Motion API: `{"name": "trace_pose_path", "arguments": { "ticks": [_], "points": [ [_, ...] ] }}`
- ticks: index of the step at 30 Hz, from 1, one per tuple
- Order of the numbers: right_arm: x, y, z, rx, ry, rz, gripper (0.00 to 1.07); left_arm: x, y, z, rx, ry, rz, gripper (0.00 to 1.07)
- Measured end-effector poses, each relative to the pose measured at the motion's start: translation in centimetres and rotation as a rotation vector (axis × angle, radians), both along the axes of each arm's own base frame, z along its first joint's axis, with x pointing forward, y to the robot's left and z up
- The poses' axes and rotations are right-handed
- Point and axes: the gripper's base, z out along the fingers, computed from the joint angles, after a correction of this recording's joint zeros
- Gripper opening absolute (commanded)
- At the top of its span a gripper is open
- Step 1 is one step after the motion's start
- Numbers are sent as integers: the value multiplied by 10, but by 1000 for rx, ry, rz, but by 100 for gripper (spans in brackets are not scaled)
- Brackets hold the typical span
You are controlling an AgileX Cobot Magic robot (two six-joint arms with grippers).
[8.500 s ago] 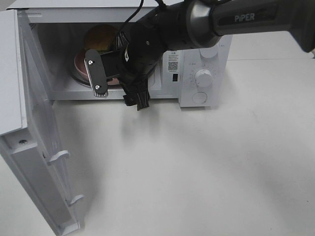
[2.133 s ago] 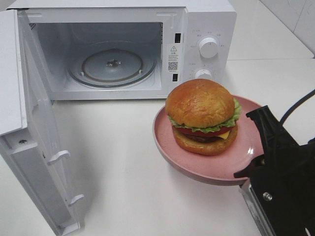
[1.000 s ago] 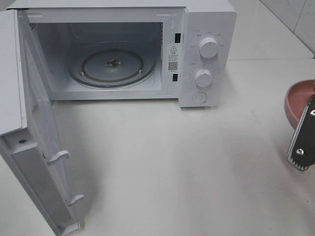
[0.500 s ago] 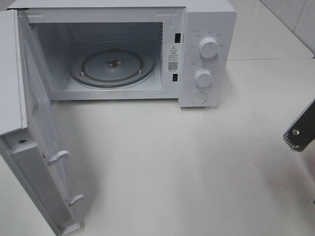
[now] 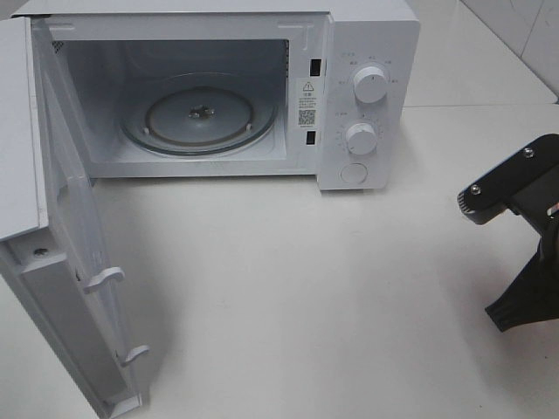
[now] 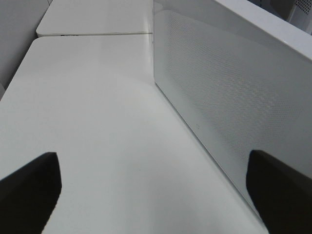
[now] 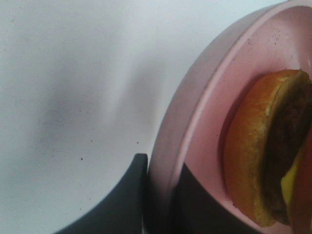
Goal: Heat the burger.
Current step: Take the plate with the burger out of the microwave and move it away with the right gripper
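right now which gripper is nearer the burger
Right. The right gripper is clamped on the pink plate carrying the burger. The left gripper hangs open beside the microwave door.

White microwave (image 5: 367,52) on table (image 5: 306,288), door (image 5: 61,262) open; turntable (image 5: 199,113) seemingly bare.

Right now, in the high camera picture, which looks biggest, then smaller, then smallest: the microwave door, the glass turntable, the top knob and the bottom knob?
1. Microwave door, biggest, partly because it is nearest the camera.
2. Glass turntable.
3. Top knob and bottom knob: they look alike, so no ranking.
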Motion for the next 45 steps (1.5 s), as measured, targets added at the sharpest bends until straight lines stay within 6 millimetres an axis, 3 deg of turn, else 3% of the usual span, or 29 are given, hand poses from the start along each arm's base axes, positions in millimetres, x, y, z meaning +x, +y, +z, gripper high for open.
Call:
{"name": "trace_pose_path", "arguments": {
  "ticks": [15, 27, 36, 40, 44, 45],
  "points": [
    [16, 13, -40, -30, 55, -118, 0, 0, 0, 0, 0, 0, 0, 98],
    [31, 5, -61, 27, 89, -155, 0, 0, 0, 0, 0, 0, 0, 98],
    [39, 0, -78, -35, 110, -123, 14, 0, 0, 0, 0, 0, 0, 98],
    [40, 0, -85, -57, 129, -105, 24, 0, 0, 0, 0, 0, 0, 98],
    [41, 1, -86, -49, 132, -94, 43, 0, 0, 0, 1, 0, 1, 98],
    [41, 1, -86, -49, 132, -94, 43, 0, 0, 0, 1, 0, 1, 98]
  ]
}}
